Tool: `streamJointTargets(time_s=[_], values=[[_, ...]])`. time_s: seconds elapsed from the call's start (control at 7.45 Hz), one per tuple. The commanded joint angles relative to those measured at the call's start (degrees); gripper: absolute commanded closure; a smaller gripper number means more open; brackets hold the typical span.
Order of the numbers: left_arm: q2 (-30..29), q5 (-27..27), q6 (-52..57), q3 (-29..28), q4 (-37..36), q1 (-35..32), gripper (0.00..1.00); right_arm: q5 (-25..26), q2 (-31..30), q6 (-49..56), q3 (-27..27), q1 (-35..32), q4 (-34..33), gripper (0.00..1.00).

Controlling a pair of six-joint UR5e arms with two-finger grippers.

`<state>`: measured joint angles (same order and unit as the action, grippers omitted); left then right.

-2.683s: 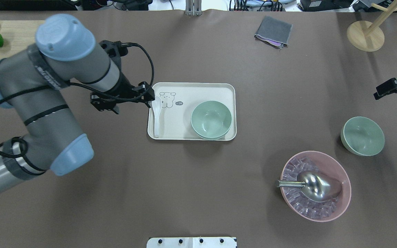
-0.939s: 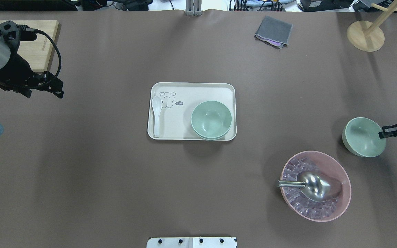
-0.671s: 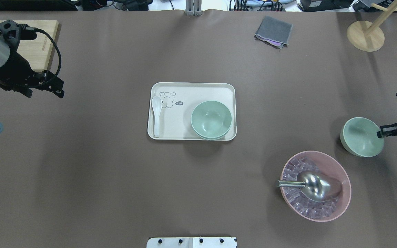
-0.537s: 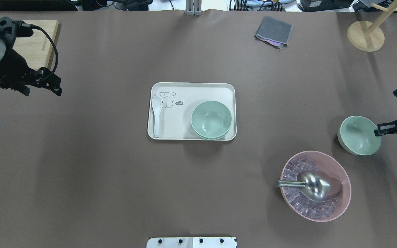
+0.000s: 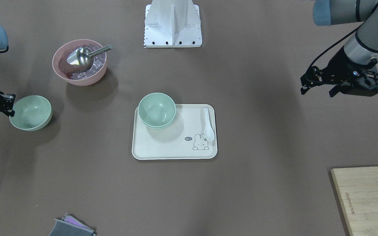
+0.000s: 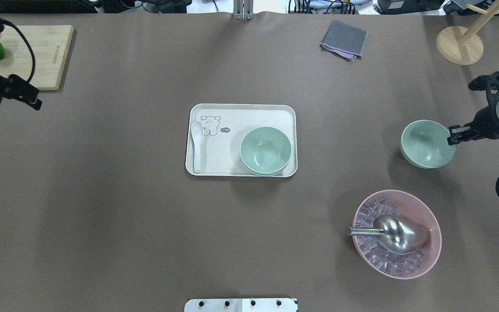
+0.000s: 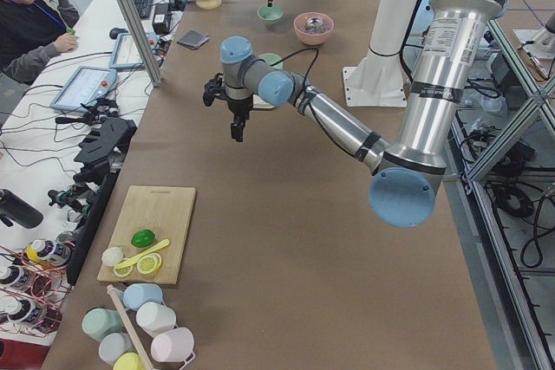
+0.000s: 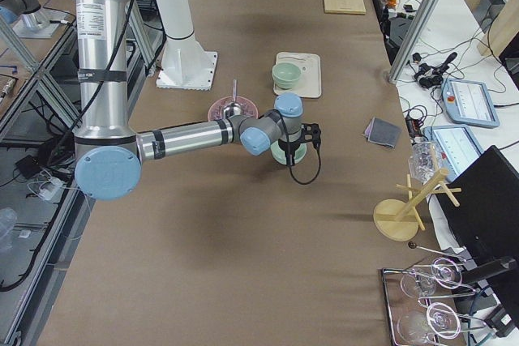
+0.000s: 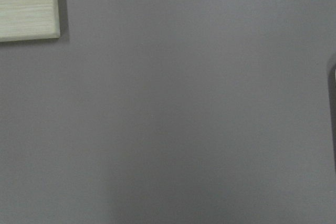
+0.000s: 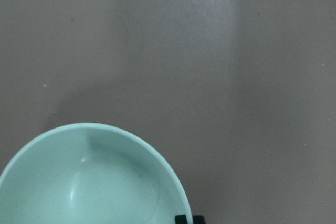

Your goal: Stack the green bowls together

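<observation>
Two green bowls (image 6: 266, 151) sit nested at the right end of the cream tray (image 6: 241, 113); they also show in the front view (image 5: 157, 109). The third green bowl (image 6: 427, 144) is right of the tray, tilted and seemingly a little above the table. My right gripper (image 6: 453, 138) is shut on its right rim, and both fingertips show at the rim in the right wrist view. My left gripper (image 6: 15, 97) is open and empty, far left by the cutting board, well away from the tray.
A pink bowl (image 6: 396, 234) with ice and a metal scoop stands near the held bowl, toward me. A white spoon (image 6: 196, 145) lies on the tray's left side. A grey cloth (image 6: 344, 39), a wooden stand (image 6: 459, 45) and a cutting board (image 6: 37, 56) line the far edge.
My left arm has drawn back from the tray to the far left. My right gripper came in, shut on the lone bowl's rim and moved it leftward and away from me.
</observation>
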<state>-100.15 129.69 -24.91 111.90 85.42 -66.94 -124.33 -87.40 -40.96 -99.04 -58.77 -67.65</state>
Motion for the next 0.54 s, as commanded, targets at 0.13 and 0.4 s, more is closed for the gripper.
streamJointTargets(time_s=[0.13, 0.4], values=[[10.74, 1.43, 26.77, -3.16, -0.08, -14.92, 0.02, -1.88, 12.13, -3.13, -1.76, -1.26, -14.82, 1.00], [13.48, 8.64, 37.79, -7.99, 0.01, -22.68, 0.02, -2.75, 19.08, -10.86, -2.64, -0.12, -19.43, 1.00]])
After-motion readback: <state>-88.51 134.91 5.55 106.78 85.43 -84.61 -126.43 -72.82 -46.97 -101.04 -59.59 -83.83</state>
